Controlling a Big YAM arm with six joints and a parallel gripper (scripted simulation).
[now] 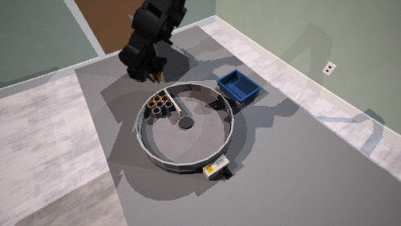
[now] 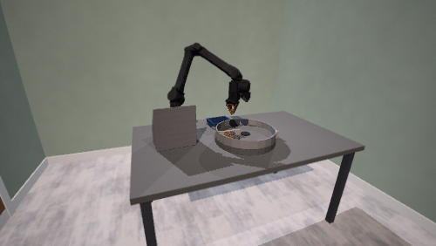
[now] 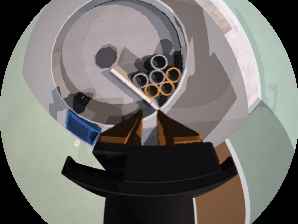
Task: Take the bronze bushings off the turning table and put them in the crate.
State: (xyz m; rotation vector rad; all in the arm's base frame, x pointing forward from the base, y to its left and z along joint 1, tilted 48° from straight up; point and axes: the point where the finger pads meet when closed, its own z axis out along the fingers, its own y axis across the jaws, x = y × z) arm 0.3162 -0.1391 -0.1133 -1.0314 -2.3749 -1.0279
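Observation:
The round turning table (image 1: 185, 167) (image 2: 245, 143) (image 3: 82, 42) has a raised rim. Three bronze bushings (image 1: 151, 108) (image 3: 173, 81) stand upright in a tight cluster with three steel bushings (image 1: 156, 115) (image 3: 159, 55), beside a pale divider. In the wrist view the bronze ones are on the near and right sides of the cluster. The blue crate (image 1: 229, 94) (image 2: 218, 122) (image 3: 90, 140) stands just outside the rim; no bushing is visible in it. My gripper (image 1: 156, 82) (image 2: 231, 112) (image 3: 150, 112) hangs above and just outside the rim, near the bushings, slightly open with nothing between its fingertips.
The thin pale divider (image 1: 173, 101) (image 3: 131, 85) runs from near the dark hub (image 1: 185, 123) (image 3: 106, 56) to the rim. A white box with a yellow label (image 1: 216, 167) is at the opposite rim. A grey upright panel (image 2: 174, 129) stands near the arm's base.

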